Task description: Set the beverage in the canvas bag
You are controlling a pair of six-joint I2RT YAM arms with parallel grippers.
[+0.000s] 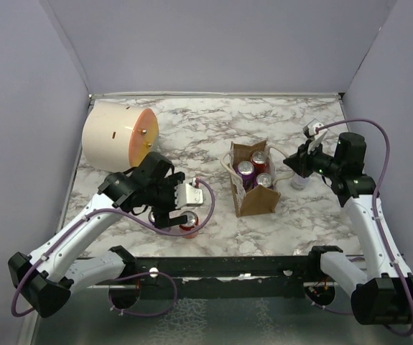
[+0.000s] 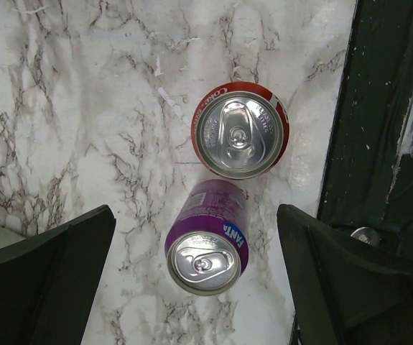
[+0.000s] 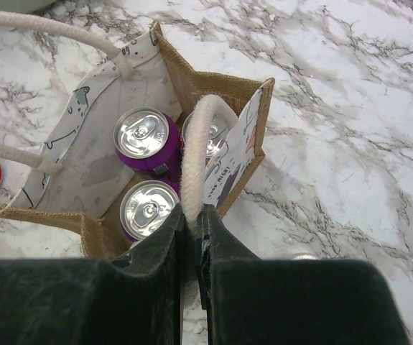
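Left wrist view: the left gripper (image 2: 195, 215) hangs with its fingers spread wide, holding nothing. The purple can (image 2: 206, 248) stands upright on the table (image 2: 84, 108) directly below, in the gap between the fingers and a little nearer the right one. The red can (image 2: 240, 129) stands just beyond the fingertips. It is close beside the purple one, and whether they touch I cannot tell.

Both tabs look unopened, so I judge the cans full: fairly heavy, stiff enough under a firm squeeze, but smooth, round and apt to slip or tip. The best hold looks to be across the side wall at mid-height, below the rim.

The bag (image 1: 253, 201) sits well off to this gripper's right. It is soft and floppy, and already holds three cans (image 3: 143, 136), with one corner free. The right gripper (image 3: 192, 215) is pressed together on a handle (image 3: 195, 144), holding the mouth up.
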